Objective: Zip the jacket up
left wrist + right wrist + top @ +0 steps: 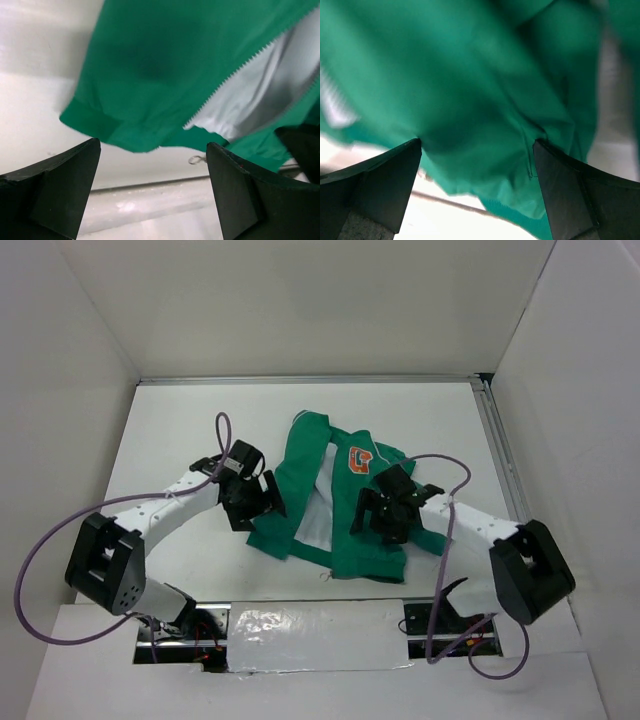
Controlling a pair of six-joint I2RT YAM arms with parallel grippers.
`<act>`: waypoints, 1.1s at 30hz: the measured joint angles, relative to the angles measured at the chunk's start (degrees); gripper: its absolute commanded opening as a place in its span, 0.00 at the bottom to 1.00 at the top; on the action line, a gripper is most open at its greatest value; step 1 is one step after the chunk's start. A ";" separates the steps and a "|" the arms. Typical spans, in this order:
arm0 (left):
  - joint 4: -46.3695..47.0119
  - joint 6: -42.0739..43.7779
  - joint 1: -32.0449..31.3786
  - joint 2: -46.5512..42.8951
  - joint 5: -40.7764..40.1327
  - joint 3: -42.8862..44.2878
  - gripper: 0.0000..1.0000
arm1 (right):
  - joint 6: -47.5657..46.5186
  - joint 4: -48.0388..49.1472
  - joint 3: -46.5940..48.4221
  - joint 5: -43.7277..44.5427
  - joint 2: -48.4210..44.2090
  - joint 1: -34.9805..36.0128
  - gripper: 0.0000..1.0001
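Top external: bright green fabric jacket (355,545) lies unzipped.
Left gripper (152,145): jaws wide, empty.
Right gripper (477,144): jaws wide, empty.

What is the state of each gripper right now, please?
Left gripper: open, holding nothing.
Right gripper: open above the jacket, holding nothing.

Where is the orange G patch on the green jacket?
In the top view, the G patch sits on the jacket's front panel on the robot's right side, just beyond the right arm and right of the open white lining.
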 measured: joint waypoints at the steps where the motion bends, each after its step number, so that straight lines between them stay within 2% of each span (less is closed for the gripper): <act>1: 0.66 0.35 0.87 0.94 0.11 0.02 0.99 | 0.42 -0.37 0.63 0.66 2.08 -0.85 1.00; 5: 1.64 2.45 1.62 4.87 0.76 0.22 0.99 | 0.57 -3.34 8.83 3.17 12.37 -6.25 1.00; 10: 3.21 4.90 1.62 5.22 2.99 0.22 0.99 | -3.23 -4.37 22.75 6.43 24.63 -12.35 1.00; 14: 4.46 6.84 1.36 5.22 5.35 0.09 0.99 | -8.92 -4.20 29.29 9.66 28.37 -14.32 1.00; 18: 5.03 7.39 -0.35 4.87 6.75 -0.92 0.99 | -14.14 -4.24 28.94 12.13 23.45 -13.14 1.00; 24: 5.55 7.39 -2.40 3.82 7.65 -1.29 0.99 | -18.10 -3.32 16.90 10.01 0.72 -5.53 0.99; 26: 5.70 7.34 -2.97 3.61 7.58 -1.29 0.99 | -18.12 -3.19 12.87 8.24 -3.72 -3.67 0.99; 28: 5.70 7.30 -3.82 3.48 7.56 -1.29 0.99 | -18.05 -3.13 9.38 6.67 -4.85 -2.99 0.99; 33: 5.73 7.19 -5.75 2.78 7.48 -1.29 0.99 | -17.16 -3.10 5.55 5.68 -0.02 -1.92 0.97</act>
